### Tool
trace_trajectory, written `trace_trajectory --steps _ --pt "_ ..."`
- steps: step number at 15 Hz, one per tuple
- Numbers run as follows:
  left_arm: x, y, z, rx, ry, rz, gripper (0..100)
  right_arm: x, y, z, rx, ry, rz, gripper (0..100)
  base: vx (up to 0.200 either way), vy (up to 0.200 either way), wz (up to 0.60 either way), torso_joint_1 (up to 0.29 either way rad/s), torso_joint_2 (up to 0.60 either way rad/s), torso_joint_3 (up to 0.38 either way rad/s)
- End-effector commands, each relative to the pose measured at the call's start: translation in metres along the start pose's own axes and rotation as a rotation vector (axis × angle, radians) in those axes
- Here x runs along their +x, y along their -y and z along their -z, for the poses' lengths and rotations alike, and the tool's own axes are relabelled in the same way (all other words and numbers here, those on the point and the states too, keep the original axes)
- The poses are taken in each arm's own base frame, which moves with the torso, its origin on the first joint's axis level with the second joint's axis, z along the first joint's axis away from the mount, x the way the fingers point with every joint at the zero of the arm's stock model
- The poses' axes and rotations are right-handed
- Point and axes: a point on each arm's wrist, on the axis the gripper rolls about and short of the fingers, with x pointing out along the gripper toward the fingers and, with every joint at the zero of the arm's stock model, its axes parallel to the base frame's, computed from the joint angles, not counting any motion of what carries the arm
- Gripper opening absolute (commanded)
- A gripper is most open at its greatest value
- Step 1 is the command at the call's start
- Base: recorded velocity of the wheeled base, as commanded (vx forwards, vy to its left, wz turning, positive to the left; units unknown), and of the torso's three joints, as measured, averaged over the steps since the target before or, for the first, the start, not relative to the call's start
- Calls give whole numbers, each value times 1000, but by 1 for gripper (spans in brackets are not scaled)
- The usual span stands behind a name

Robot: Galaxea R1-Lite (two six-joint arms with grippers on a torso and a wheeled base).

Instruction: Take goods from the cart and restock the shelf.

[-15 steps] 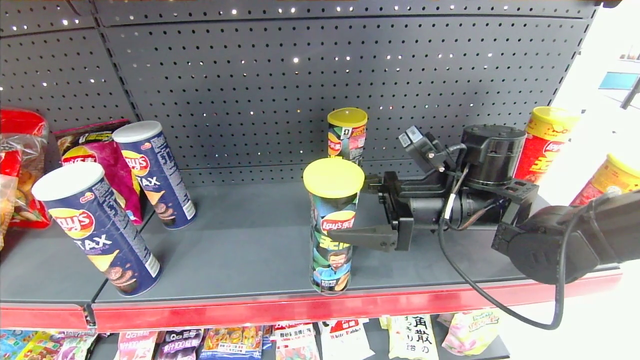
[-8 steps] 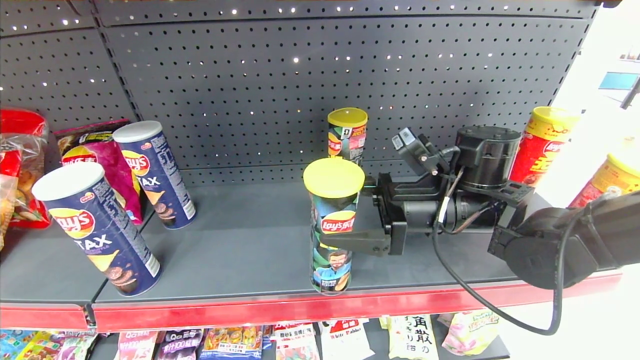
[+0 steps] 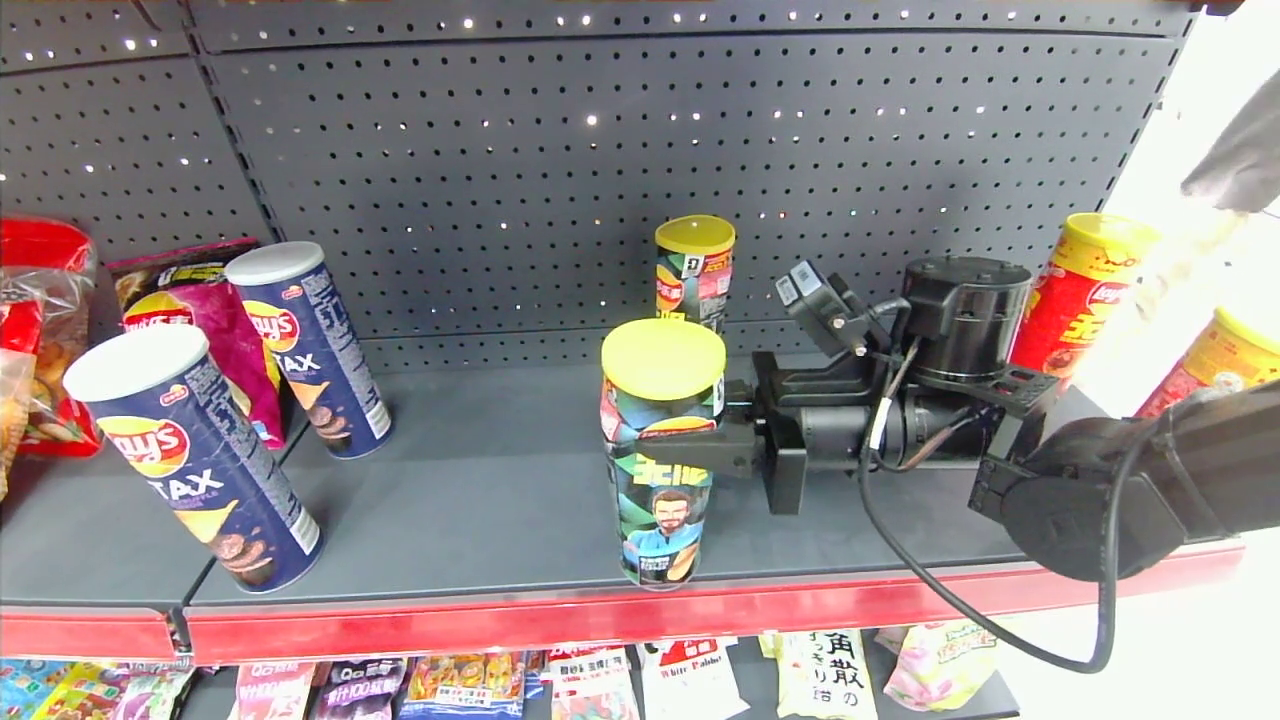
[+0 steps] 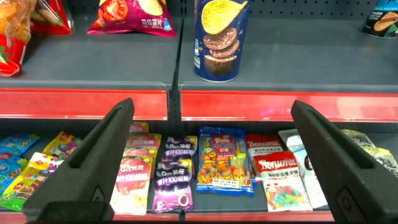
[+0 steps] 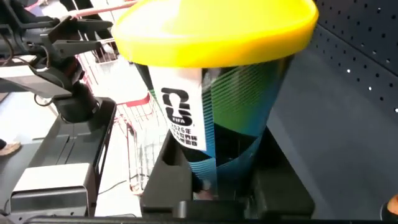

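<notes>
A green chip can (image 3: 660, 480) with a yellow lid stands upright near the red front edge of the grey shelf (image 3: 480, 500). My right gripper (image 3: 680, 425) comes in from the right and is shut on the can's upper half, one finger across its front. In the right wrist view the same can (image 5: 211, 106) sits between the fingers of that gripper (image 5: 214, 177). My left gripper (image 4: 211, 162) is open and holds nothing; it hangs in front of the lower shelf of candy bags (image 4: 224, 165).
A second green can (image 3: 694, 268) stands at the back against the pegboard. Two red cans (image 3: 1085, 285) (image 3: 1220, 365) stand to the right. Two blue cans (image 3: 190, 455) (image 3: 305, 345) and a purple bag (image 3: 200, 310) fill the left. A wire cart (image 5: 124, 130) stands behind.
The right gripper has slid left around the green can and its fingers have drawn together onto it. The can has turned slightly, showing a different part of its label.
</notes>
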Motion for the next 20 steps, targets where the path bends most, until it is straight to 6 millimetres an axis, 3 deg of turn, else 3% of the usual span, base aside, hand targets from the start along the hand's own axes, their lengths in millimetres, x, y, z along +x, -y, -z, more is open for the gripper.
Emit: trace_trajectory --steps 1,8,12,20 --pt "0 0 0 -1 0 -1 100 -1 0 -1 -2 2 3 0 0 0 0 0 0 0" --pt "0 0 0 -1 0 -1 100 -18 -11 -21 -40 29 100 0 0 0 0 0 0 0" --pt "0 0 0 -1 0 -1 100 -31 -18 -18 -26 18 120 0 0 0 0 0 0 0" --pt "0 0 0 -1 0 -1 100 -29 -24 -15 -16 -1 186 0 0 0 0 0 0 0"
